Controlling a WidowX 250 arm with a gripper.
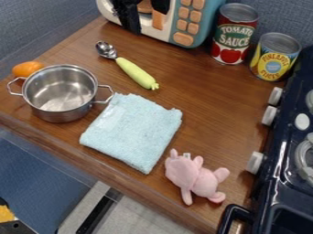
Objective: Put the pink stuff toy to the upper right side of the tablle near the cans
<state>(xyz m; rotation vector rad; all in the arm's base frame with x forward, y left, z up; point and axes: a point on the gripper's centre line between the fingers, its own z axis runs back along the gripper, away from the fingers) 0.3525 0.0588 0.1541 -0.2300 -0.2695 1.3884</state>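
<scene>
One pink toy [205,183] lies near the table's [143,197] edge, far from cans [233,34]

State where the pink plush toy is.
In the camera view, the pink plush toy lies lower right, between the light-blue cloth and the dark toy stove.

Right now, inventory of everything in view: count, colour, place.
plush toy: 1, pink, table's lower right
metal cans: 2, red-labelled can and yellow-labelled can, upper right
folded cloth: 1, light blue, centre
two-handled metal pot: 1, silver, left
round object: 1, orange, behind pot
metal scoop: 1, silver with green handle, upper centre
toy microwave: 1, teal and cream, orange buttons, top
toy stove: 1, dark blue, white knobs, right edge
wooden table: 1, brown, underneath
cut-off object: 1, partly yellow, lower left edge
robot gripper: 1, black, top, before microwave
</scene>
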